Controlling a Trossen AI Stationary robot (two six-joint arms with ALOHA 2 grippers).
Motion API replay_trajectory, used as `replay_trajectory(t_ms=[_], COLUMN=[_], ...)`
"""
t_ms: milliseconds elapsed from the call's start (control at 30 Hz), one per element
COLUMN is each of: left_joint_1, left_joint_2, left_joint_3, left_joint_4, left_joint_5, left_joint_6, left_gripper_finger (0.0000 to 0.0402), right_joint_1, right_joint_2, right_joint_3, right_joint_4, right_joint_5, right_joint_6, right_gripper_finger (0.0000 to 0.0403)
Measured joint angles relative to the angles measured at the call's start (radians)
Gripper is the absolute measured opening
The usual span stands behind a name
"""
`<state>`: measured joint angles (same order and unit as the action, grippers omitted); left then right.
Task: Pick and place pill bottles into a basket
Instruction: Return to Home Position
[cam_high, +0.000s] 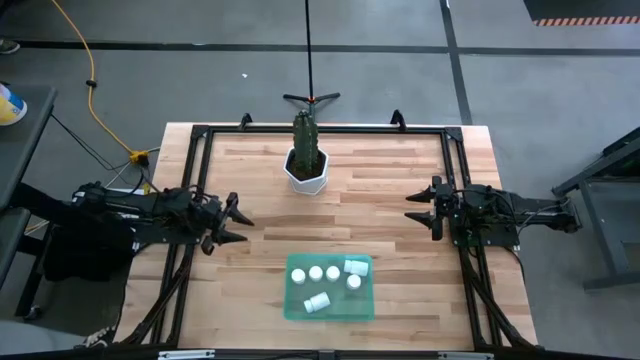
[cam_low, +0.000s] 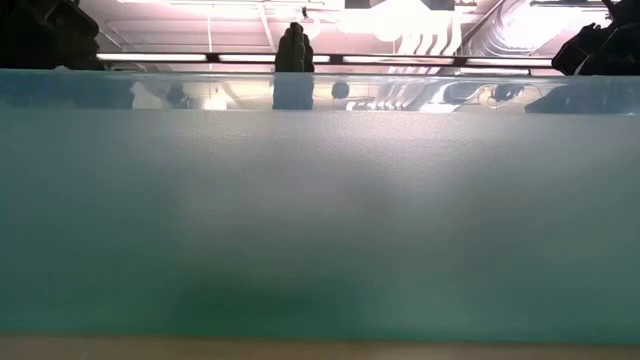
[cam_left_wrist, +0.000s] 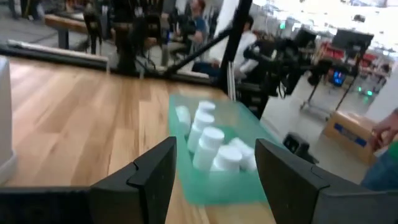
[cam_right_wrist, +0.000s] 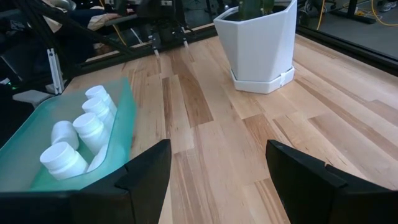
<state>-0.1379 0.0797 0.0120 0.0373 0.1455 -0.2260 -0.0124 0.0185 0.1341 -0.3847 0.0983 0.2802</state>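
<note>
Pill bottles are all being contained by the basket, so only homing is judged as being required of the open, empty left tool and right tool.

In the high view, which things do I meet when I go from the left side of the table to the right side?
left tool, open → basket → right tool, open
</note>
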Motion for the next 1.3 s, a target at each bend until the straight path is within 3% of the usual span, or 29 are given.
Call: replay_trajectory(t_ms=[333,1300], left_joint_1=[0.0,0.0], left_joint_2=[0.003,0.003], left_joint_3=[0.013,0.015], left_joint_4=[-0.063,-0.064], left_joint_5=[-0.087,-0.085], left_joint_6=[0.038,0.038], left_gripper_finger=[0.0248,0.0248], right_joint_1=[0.0,0.0], right_joint_2=[0.0,0.0], right_joint_3=[0.0,0.0], right_joint_4=[0.0,0.0], right_joint_5=[0.0,0.0], right_joint_6=[0.0,0.0], right_gripper_finger=[0.0252,0.0252])
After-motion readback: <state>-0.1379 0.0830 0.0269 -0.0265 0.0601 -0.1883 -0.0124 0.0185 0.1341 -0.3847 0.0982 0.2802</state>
